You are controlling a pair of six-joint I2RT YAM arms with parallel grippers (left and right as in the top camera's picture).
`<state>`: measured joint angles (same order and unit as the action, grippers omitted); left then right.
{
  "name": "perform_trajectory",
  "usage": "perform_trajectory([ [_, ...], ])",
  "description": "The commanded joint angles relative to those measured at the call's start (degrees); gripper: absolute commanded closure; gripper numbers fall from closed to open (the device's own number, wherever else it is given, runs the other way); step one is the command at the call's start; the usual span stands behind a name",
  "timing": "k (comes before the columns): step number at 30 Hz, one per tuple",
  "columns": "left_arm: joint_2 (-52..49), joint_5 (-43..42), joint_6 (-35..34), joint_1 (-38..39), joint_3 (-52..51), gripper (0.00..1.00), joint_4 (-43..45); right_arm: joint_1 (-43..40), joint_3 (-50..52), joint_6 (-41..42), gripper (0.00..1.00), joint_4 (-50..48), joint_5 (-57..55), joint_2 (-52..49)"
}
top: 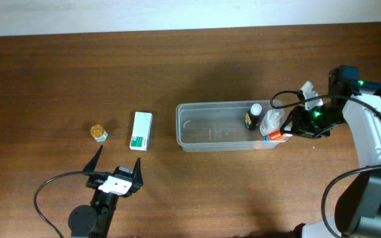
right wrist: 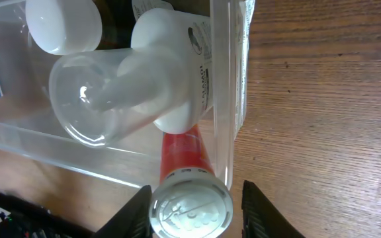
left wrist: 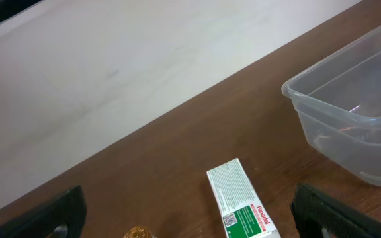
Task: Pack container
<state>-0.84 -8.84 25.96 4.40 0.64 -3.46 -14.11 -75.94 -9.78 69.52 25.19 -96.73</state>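
Peering down, I judged the right gripper [right wrist: 197, 201] flanked a white-capped red tube [right wrist: 180, 155] to seat it beside a white plastic bottle [right wrist: 170, 79] at the right end of the clear rectangular plastic container [top: 210, 132], mid-table, though I could not tell whether it pinched, while the left gripper [top: 116, 165] hung spread wide, near left.

You are looking across a brown wooden worktop [left wrist: 177, 149]. The clear container [left wrist: 333, 135] sits at right, apart from a white-and-green box [left wrist: 242, 205] lying low in the middle. A small gold object [left wrist: 139, 233] shows at the bottom edge. Your left gripper's [left wrist: 187, 195] jaws stand wide apart.
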Motion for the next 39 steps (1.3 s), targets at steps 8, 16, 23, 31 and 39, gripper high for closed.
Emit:
perform_trajectory([
  [8,0.5,-0.8,0.3,-0.3,-0.1,0.0,-0.3,0.2,0.4,-0.5,0.66,-0.2,2.2,-0.4],
  [16,0.5,-0.8,0.3,-0.3,-0.1,0.01,-0.3,0.2,0.4,-0.5,0.73,-0.1,3.1,-0.4],
  [23,0.5,-0.8,0.3,-0.3,-0.1,0.01,-0.3,0.2,0.4,-0.5,0.76,-0.1,3.1,-0.4],
  [31,0.5,-0.8,0.3,-0.3,-0.1,0.01,-0.3,0.2,-3.5,-0.5,0.76,2.4,2.8,-0.4],
  [39,0.5,-0.8,0.3,-0.3,-0.1,0.0,-0.3,0.2,-11.7,-0.5,0.77,9.0,-0.3,-0.4],
])
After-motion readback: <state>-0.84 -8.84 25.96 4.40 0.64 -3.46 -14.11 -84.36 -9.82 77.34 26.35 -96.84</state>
